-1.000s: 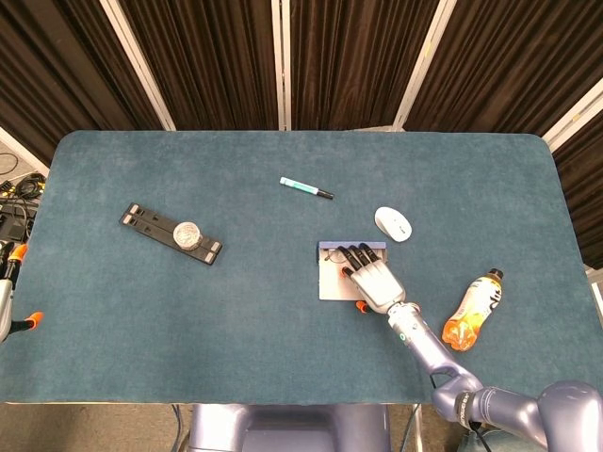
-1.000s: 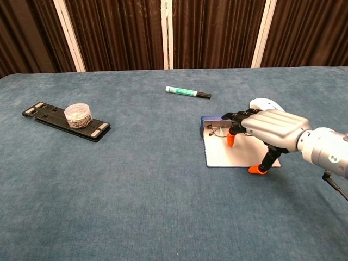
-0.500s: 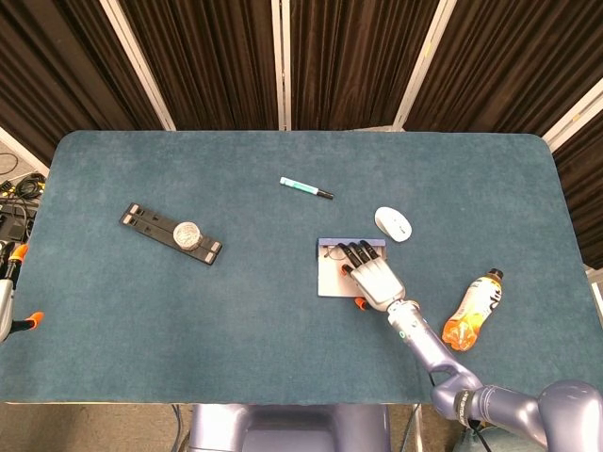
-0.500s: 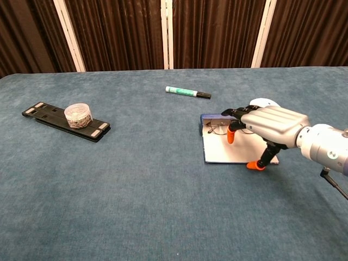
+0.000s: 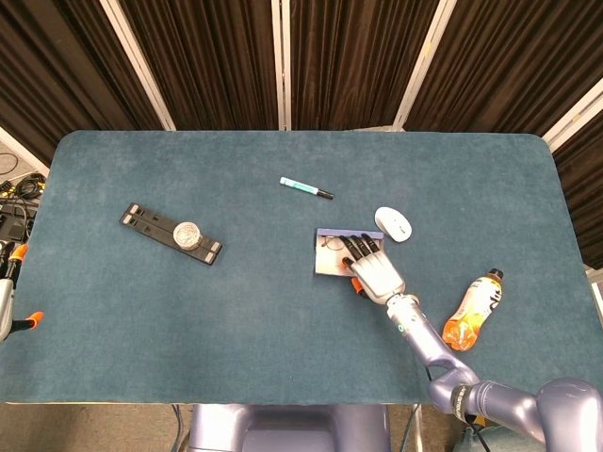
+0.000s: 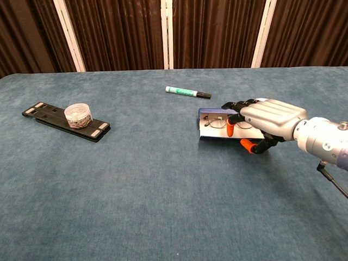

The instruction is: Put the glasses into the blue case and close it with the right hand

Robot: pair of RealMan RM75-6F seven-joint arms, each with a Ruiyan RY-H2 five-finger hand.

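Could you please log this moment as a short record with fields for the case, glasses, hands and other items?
case: blue case, lid partly raised, not closed
glasses: glasses lying inside the case
right hand: right hand at the case, thumb under the lid's front edge, fingers over the glasses
left hand: open at the left edge of the table
other items: marker, white mouse, orange bottle, black stand with a jar on it

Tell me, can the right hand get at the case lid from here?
Probably yes. The right hand is already over the case, its thumb under the near flap, glasses inside, nothing between them.
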